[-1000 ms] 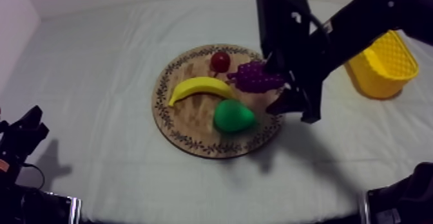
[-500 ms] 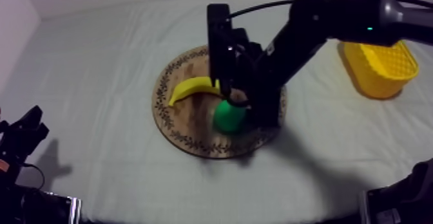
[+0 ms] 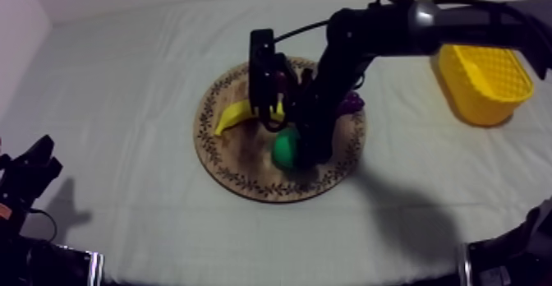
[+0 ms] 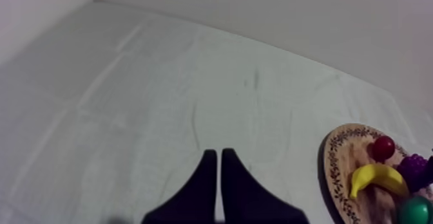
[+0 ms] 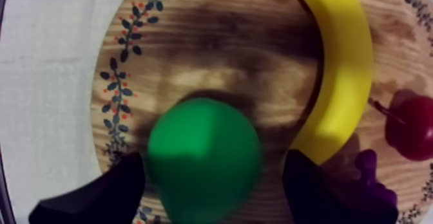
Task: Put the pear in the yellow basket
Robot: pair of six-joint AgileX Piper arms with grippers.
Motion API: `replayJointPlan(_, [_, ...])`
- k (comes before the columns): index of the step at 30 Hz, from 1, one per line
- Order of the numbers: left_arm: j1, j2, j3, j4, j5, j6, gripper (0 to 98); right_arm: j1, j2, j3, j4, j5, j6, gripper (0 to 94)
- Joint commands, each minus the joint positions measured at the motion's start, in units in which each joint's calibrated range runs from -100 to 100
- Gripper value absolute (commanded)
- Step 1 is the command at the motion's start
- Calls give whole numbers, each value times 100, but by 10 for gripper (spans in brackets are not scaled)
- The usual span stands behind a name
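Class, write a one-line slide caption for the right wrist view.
Open right gripper straddles the pear on the board, banana beside it.

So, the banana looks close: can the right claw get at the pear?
Probably yes: the right claw is open astride the pear, and the banana lies outside its gap.

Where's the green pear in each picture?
Top view: pear on the wooden board, under the right arm, beside the banana.
Left wrist view: pear on the board, next to the banana.
Right wrist view: pear between the right gripper's open fingers.
Shared landmark: the yellow banana.
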Motion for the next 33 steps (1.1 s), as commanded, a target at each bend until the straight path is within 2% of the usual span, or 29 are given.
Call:
replayJointPlan(1, [0,-2,-5,-1,1,0,1,-1,41,-3,5,94,7,618])
replayJointPlan(4, [0,-2,-5,-1,1,0,1,5,92,-8,3,149,11,598])
replayJointPlan(10, [0,-2,-5,-1,1,0,1,84,132,-28,-50,274,114,424])
replayJointPlan(14, [0,-2,-5,-1,1,0,1,95,138,-14,-35,295,127,361])
replayJointPlan(22, [0,-2,-5,-1,1,0,1,388,-24,-240,-32,733,180,356])
replayJointPlan(33, [0,-2,-5,-1,1,0,1,1280,-872,-651,53,1416,230,368])
